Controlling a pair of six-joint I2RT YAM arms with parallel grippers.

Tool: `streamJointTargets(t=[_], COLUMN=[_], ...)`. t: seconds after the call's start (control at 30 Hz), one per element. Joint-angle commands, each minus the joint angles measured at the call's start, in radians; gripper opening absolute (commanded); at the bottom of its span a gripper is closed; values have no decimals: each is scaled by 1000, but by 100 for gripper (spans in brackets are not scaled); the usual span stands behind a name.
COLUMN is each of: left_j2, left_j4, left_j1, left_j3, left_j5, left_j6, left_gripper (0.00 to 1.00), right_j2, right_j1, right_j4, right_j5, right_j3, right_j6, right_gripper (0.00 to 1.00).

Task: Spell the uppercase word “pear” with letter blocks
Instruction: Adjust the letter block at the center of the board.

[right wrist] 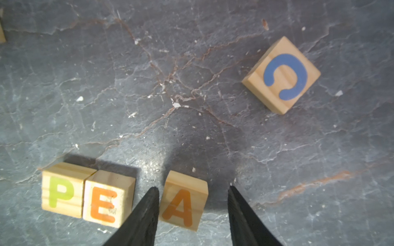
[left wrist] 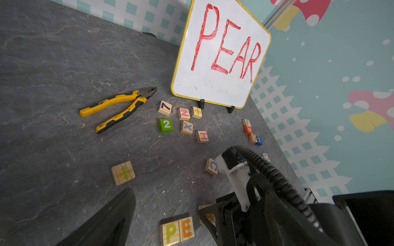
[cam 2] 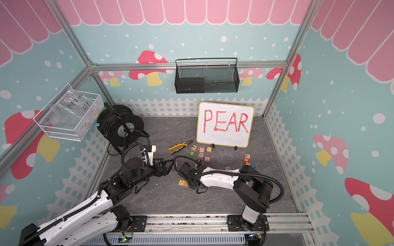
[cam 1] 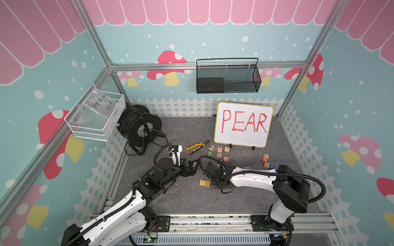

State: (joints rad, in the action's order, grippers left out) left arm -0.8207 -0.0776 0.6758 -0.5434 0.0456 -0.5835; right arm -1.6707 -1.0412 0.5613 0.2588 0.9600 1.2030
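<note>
Seating A block (right wrist: 184, 202) between right gripper (right wrist: 193, 187) jaws, unclenched, perhaps grazing one; next, slide against E block (right wrist: 108, 198) just outside them.

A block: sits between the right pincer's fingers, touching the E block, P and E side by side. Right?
No. The A block sits between the right pincer's fingers but apart from the E block: one finger stands in the gap between them. The P block and E are side by side. The right wrist view shows it.
</note>
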Motion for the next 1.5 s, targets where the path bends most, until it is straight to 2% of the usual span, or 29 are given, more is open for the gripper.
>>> streamJointTargets(t=[0.0,0.13,0.4,0.57,1.13,1.47], left_j2=[5,12,36,50,98,109], left_j4=[8,4,-13,-18,-33,-41], left_j1=[-2,-2,-2,-2,-2,-2], left_j3=[6,7,11,18,34,36], left_j5=[-1,-4,-21,-16,-17,-23], left_j6=[5,3,4,-3,-11,-13], left_gripper=[97,97,97,97,97,97], right_j2=[-5,-5,-10,-6,-42,-38], right_j1=[-12,-15,-22,-32,-56,-58], right_j4=[37,35,20,5,-42,-47], right_j5=[10,8,-5,-8,-2,-2], right_j3=[6,1,-4,-3,40,40], right_j6=[3,7,12,23,59,61], right_gripper=[51,48,35,31,31,34])
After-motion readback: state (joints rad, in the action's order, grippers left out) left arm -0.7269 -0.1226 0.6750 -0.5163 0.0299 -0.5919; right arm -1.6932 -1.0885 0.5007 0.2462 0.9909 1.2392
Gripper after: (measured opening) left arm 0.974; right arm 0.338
